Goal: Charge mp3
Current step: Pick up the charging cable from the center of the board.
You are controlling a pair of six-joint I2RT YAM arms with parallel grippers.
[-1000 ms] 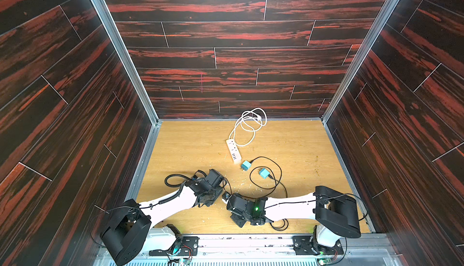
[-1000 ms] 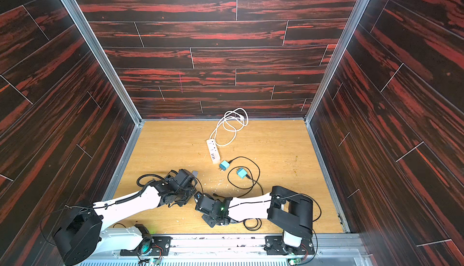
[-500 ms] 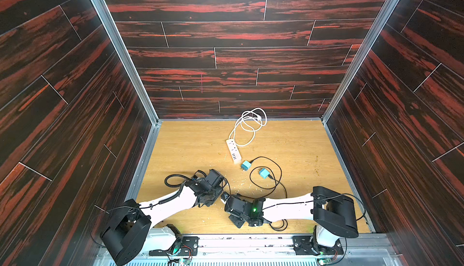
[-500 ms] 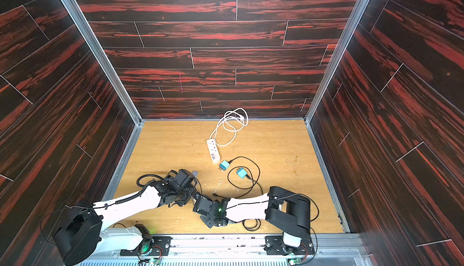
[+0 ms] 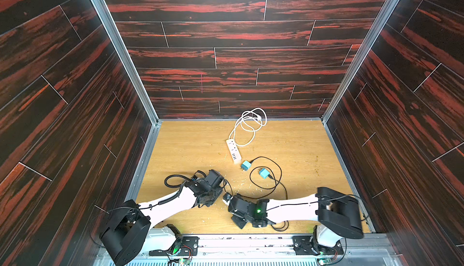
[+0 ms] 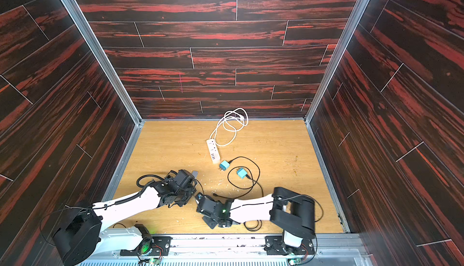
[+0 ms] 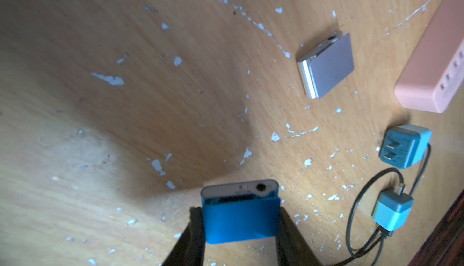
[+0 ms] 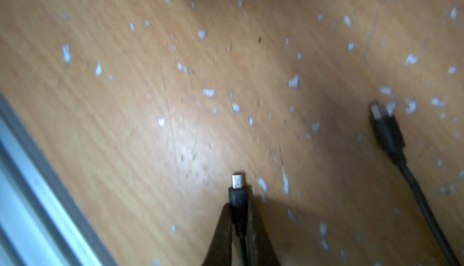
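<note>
My left gripper (image 7: 239,218) clasps the small blue rectangular mp3 player (image 7: 241,209) near the wooden table (image 5: 190,139) front, my right gripper (image 8: 239,214) pinches the small black cable plug (image 8: 238,189), so I judge slight misalignment could bend it.

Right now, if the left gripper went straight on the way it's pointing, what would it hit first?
Probably just the bare table. The left gripper, fingers shut on the blue mp3 player, faces open wood; the silver mp3 player lies off that line, though depth is unclear.
</note>
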